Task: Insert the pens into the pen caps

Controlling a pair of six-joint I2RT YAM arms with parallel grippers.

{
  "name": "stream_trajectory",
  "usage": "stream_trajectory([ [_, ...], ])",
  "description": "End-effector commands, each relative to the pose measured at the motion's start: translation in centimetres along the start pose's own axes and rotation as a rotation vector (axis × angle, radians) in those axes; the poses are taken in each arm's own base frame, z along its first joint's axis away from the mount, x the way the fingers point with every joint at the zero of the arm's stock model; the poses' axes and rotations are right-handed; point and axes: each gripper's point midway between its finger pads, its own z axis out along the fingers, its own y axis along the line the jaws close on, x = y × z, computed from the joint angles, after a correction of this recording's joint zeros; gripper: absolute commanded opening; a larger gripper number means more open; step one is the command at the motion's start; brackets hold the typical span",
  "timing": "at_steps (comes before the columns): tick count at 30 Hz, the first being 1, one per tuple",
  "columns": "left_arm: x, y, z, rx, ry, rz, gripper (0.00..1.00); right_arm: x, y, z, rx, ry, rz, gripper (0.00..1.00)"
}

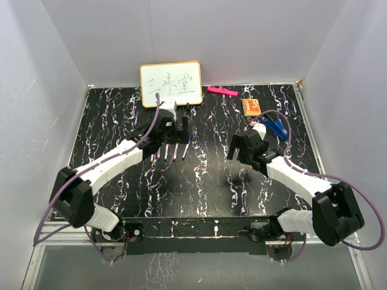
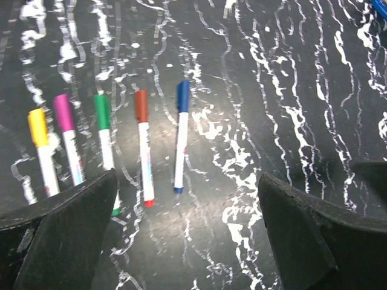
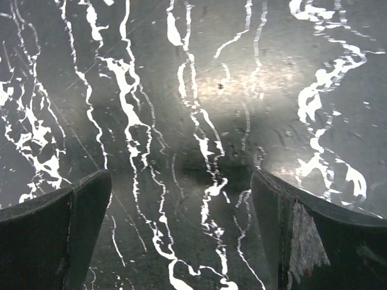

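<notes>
Five white-barrelled pens lie side by side on the black marbled table (image 1: 205,175). In the left wrist view each pen wears a cap on its far end: yellow (image 2: 37,127), purple-pink (image 2: 63,112), green (image 2: 102,111), red (image 2: 141,106) and blue (image 2: 182,96). The blue pen (image 2: 179,151) is the rightmost. In the top view the pens (image 1: 169,151) lie just below my left gripper (image 1: 177,128), which hides their capped ends. My left gripper (image 2: 187,187) is open and empty, above the pens' near ends. My right gripper (image 1: 240,147) (image 3: 181,181) is open and empty over bare table, right of the pens.
A small whiteboard (image 1: 170,83) stands at the back. A bright pink bar (image 1: 222,90), an orange card (image 1: 251,106) and a blue clip (image 1: 275,125) lie at the back right. White walls enclose the table.
</notes>
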Motion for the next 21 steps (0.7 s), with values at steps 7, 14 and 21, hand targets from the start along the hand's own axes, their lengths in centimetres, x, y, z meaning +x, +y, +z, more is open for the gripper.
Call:
stream_trajectory([
  [7, 3.1, 9.7, -7.5, -0.265, -0.015, -0.071, 0.99, -5.1, -5.1, -4.7, 0.124, -0.298, 0.154, 0.98],
  [14, 5.2, 14.0, -12.1, -0.449, -0.015, -0.125, 0.99, -5.9, -8.0, -8.2, 0.188, -0.42, 0.24, 0.98],
  [21, 7.0, 16.2, -15.2, -0.576, -0.021, -0.215, 0.99, -5.8, -9.1, -9.4, 0.213, -0.449, 0.275, 0.98],
])
